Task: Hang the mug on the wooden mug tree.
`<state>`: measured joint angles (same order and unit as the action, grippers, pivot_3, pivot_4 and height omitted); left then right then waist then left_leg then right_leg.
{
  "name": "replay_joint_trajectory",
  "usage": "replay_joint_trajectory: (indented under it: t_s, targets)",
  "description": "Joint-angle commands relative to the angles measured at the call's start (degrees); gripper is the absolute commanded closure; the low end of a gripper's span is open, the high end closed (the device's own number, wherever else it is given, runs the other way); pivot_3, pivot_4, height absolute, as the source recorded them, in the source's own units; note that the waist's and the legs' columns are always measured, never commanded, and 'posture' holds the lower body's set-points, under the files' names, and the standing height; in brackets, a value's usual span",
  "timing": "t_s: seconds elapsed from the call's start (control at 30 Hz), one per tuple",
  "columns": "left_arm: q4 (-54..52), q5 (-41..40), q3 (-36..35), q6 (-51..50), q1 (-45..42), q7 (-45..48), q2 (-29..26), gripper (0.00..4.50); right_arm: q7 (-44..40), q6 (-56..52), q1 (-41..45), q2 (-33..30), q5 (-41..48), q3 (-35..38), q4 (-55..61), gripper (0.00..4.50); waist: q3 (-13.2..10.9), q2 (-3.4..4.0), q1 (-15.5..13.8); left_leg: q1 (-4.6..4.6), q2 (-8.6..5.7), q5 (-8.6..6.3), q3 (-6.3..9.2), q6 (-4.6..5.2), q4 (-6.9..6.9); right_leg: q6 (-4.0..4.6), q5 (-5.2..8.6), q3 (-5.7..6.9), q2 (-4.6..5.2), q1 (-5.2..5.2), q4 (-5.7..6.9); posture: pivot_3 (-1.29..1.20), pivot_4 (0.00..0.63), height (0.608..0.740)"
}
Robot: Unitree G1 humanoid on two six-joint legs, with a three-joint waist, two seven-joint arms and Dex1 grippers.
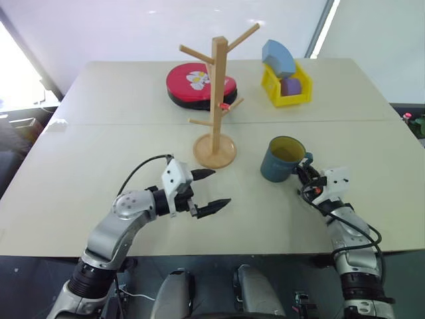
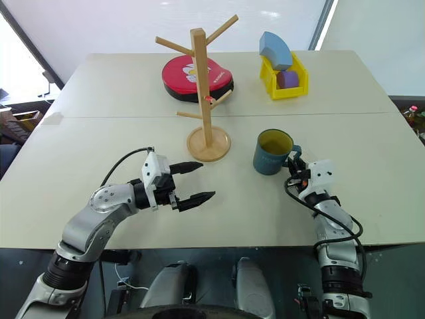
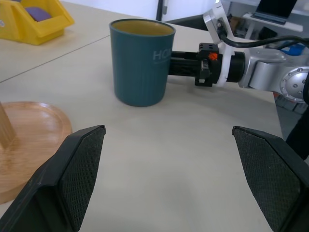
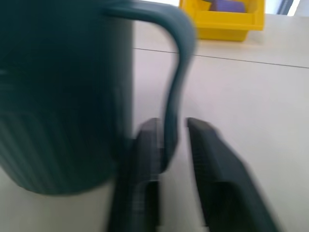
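Head view: mug stands upright on the pale surface, right of the tree; grasp step, right tool at its handle, left tool spread wide, empty. Left wrist view: mug near tree base. Right wrist view: fingers pinch the handle; next, lift and hook a peg; yellow bin behind.

Your mug stands right of the wooden mug tree at mid-table; the bin sits near the far edge.
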<state>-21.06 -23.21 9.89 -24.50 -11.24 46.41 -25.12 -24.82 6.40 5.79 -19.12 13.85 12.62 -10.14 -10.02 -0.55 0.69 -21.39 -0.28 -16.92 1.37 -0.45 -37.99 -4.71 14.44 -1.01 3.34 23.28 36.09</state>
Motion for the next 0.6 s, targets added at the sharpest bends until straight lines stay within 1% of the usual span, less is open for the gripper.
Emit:
replay_joint_trajectory:
  t_s: [0.03, 0.1, 0.17, 0.23, 0.3, 0.37, 0.47, 0.6]
  targets:
    - [-2.5, -0.6, -1.4, 0.6, 0.4, -0.5, -0.5, 0.0, -1.1, 1.0, 0.2, 0.4, 1.2, -0.2, 1.8, 4.45, 0.0, 0.0, 0.0, 0.0, 0.01, 0.0, 0.01, 0.0, 0.0, 0.0, 0.0, 0.0, 0.0, -0.01, 0.0, 0.0, 0.15, 0.735]
    - [-2.2, -0.4, -1.7, 0.9, 0.6, -0.7, -0.9, 0.0, -1.2, 0.6, -0.1, 0.4, 1.2, -0.5, 2.8, 4.45, 0.0, 0.0, 0.0, 0.0, 0.0, 0.0, 0.01, 0.0, 0.0, -0.01, 0.0, 0.0, 0.0, 0.0, 0.0, 0.0, 0.15, 0.735]
    - [-0.9, 0.0, -2.8, 1.7, 0.8, -0.7, -1.6, 0.0, -3.0, -0.7, -1.8, -1.6, -0.9, -3.4, 7.9, 4.45, 0.0, 0.03, 0.0, -0.01, 0.0, 0.0, 0.01, 0.0, 0.0, -0.01, -0.01, 0.0, 0.0, 0.0, 0.0, 0.0, 0.15, 0.735]
    - [0.8, 0.1, -4.3, 2.6, 0.7, -0.4, -2.5, 0.0, -6.3, -0.8, -3.6, -6.3, -7.6, -9.0, 16.0, 4.45, 0.0, 0.06, 0.0, -0.01, 0.01, 0.0, 0.02, 0.0, 0.0, -0.01, -0.01, 0.0, 0.01, 0.02, 0.02, 0.0, 0.15, 0.735]
    - [2.3, 0.3, -5.4, 3.5, 0.4, 0.2, -3.4, 0.0, -8.6, -0.9, -3.4, -11.2, -14.5, -13.4, 23.0, 4.45, -0.1, 0.11, 0.3, -0.02, 0.01, 0.0, 0.0, 0.0, 0.01, 0.01, 0.01, 0.0, 0.0, 0.06, 0.02, 0.0, 0.15, 0.735]
    - [3.6, 0.1, -6.2, 4.2, -0.1, 0.6, -3.8, 0.0, -9.3, -3.6, -1.3, -13.5, -16.3, -15.0, 28.8, 4.45, -0.1, 0.04, 0.2, 0.01, 0.03, 0.0, -0.03, 0.0, 0.0, 0.1, 0.07, 0.02, -0.07, 0.05, 0.01, 0.0, 0.15, 0.735]
    - [4.7, -0.4, -6.9, 4.8, -0.9, 1.2, -4.2, 0.0, -9.0, -10.8, 3.7, -14.3, -16.6, -15.3, 34.9, 4.45, -0.1, 0.02, 0.0, 0.01, 0.08, 0.02, 0.03, -0.02, -0.06, 0.13, 0.08, 0.06, -0.22, 0.04, 0.02, 0.0, 0.15, 0.735]
    - [4.6, -2.1, -8.2, 4.3, -1.5, 1.9, -4.1, 0.0, -9.7, -17.5, 9.9, -15.5, -18.3, -15.5, 37.9, 4.45, -0.1, -0.02, -0.2, -0.02, 0.05, 0.03, 0.06, -0.04, -0.11, 0.13, 0.08, 0.07, -0.18, 0.01, 0.01, 0.0, 0.15, 0.735]
